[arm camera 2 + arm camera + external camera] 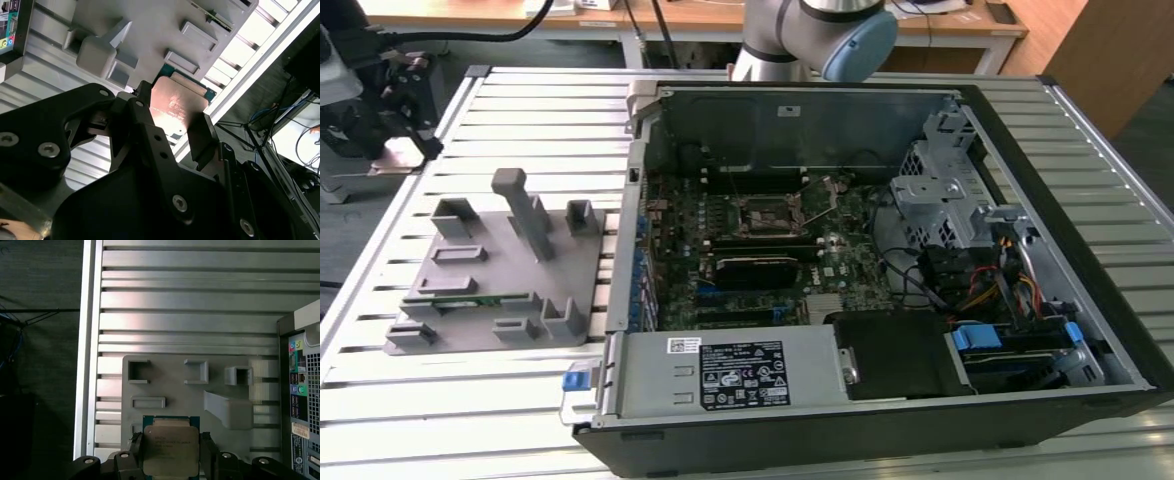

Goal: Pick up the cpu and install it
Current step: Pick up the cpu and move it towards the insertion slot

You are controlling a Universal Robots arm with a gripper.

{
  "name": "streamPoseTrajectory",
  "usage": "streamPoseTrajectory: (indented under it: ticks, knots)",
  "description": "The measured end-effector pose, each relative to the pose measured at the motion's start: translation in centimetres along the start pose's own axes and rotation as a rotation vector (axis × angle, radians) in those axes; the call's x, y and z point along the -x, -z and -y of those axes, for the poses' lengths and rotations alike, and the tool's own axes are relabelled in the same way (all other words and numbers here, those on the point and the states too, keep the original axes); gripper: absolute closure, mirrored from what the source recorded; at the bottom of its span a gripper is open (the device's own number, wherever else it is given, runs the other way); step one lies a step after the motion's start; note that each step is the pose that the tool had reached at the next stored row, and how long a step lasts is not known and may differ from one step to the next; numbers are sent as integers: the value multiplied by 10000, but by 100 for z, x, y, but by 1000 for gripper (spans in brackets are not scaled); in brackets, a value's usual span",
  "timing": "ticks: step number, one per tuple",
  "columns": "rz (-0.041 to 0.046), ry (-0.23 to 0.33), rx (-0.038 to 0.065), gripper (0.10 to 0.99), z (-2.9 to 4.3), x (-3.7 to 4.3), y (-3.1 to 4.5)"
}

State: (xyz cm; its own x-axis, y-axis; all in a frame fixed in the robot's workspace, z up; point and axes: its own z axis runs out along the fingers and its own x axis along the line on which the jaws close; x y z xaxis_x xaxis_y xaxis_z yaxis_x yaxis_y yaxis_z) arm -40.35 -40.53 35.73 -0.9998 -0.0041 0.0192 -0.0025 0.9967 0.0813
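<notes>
You had the gripper (171,456) closed just as far as the cpu (170,440) allowed: its fingers (136,446) pressed against two opposite edges, and the chip sat pinched flat between them (silvery top facing the camera in the first wrist view, greenish rim showing at the fingertips). Beyond the fingertips lay the grey fixture tray (170,385) on the slatted table (190,300), and well off to one side of the fingers stood the computer case (300,405).

Open computer case (827,125) lying on slatted surface (440,420) | grey fixture plate (480,272) just beside it | green memory stick (470,298) on plate
</notes>
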Motion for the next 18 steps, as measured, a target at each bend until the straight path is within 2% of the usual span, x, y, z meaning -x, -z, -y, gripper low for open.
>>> streamPoseTrajectory:
  ticks: [18]
  knots:
    - [1, 0, 0, 549, -3, 243, 10]
